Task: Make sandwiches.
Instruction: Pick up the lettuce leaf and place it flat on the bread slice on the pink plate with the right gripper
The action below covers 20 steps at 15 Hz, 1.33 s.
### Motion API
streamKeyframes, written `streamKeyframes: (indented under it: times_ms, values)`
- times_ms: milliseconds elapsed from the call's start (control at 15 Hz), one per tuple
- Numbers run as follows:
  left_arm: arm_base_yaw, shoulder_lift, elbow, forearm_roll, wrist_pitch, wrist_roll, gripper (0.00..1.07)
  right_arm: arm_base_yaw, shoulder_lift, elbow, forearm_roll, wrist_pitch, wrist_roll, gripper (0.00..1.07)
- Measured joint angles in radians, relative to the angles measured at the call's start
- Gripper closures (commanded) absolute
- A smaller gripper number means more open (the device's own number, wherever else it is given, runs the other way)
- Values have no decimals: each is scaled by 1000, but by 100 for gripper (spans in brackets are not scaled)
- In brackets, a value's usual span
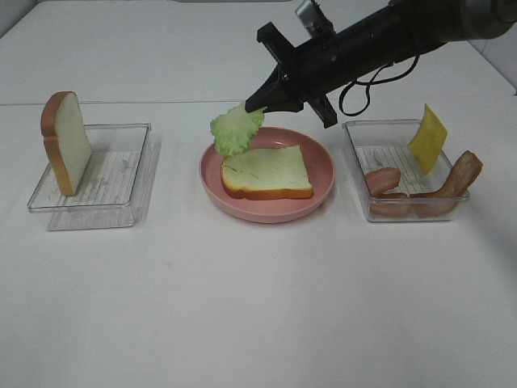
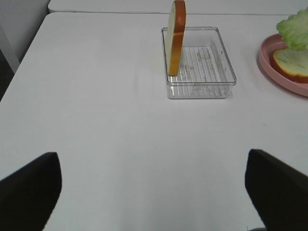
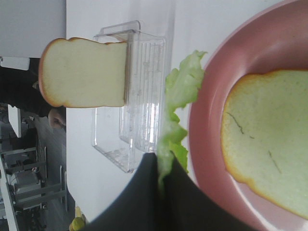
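The right end effector (image 1: 252,103) is clamped on the edge of a green lettuce leaf (image 1: 237,129). The leaf hangs over the far left rim of the round pink plate (image 1: 323,179). A white bread slice (image 1: 266,171) with brown crust lies flat on that plate. Whether the leaf touches it I cannot tell. A second bread slice (image 1: 65,145) stands on edge at the outer end of the left tray (image 1: 121,174). The right tray (image 1: 359,149) holds reddish bacon strips (image 1: 384,179) and a yellow cheese square (image 1: 428,137), which leans at its far side. The left end effector (image 2: 154,190) is spread wide and empty above the white tabletop (image 2: 96,120), well short of the left tray.
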Motion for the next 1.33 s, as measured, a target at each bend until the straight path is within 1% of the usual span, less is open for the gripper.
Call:
streamKeyframes:
  times_ms: [67, 200, 267, 467, 733, 800, 867, 933, 1000, 1067, 1200, 1267, 1333]
  values:
    - [0, 0, 0, 0, 0, 0, 11, 0, 7, 0, -2, -5, 0, 107]
    - [0, 0, 0, 0, 0, 0, 11, 0, 23, 1, -78, -51, 27, 107]
    - [0, 0, 0, 0, 0, 0, 11, 0, 23, 1, -94, -53, 33, 107]
    - [0, 0, 0, 0, 0, 0, 11, 0, 23, 1, -205, -59, 106, 107]
    - [0, 0, 0, 0, 0, 0, 11, 0, 23, 1, -238, -60, 123, 107]
    - [0, 0, 0, 0, 0, 0, 11, 0, 23, 1, -306, -59, 150, 107]
    - [0, 0, 0, 0, 0, 0, 11, 0, 23, 1, -316, -59, 158, 104]
    - [0, 0, 0, 0, 0, 0, 11, 0, 23, 1, -327, -58, 162, 90]
    - [0, 0, 0, 0, 0, 0, 11, 0, 23, 1, -332, -58, 176, 62]
    - [0, 0, 0, 0, 0, 0, 11, 0, 23, 1, -332, -57, 182, 44]
    - [0, 0, 0, 0, 0, 0, 11, 0, 22, 1, -340, -49, 185, 28]
    - [0, 0, 0, 0, 0, 0, 11, 0, 18, 1, -360, -44, 185, 26]
    - [0, 0, 0, 0, 0, 0, 11, 0, -6, 1, -412, -26, 195, 26]
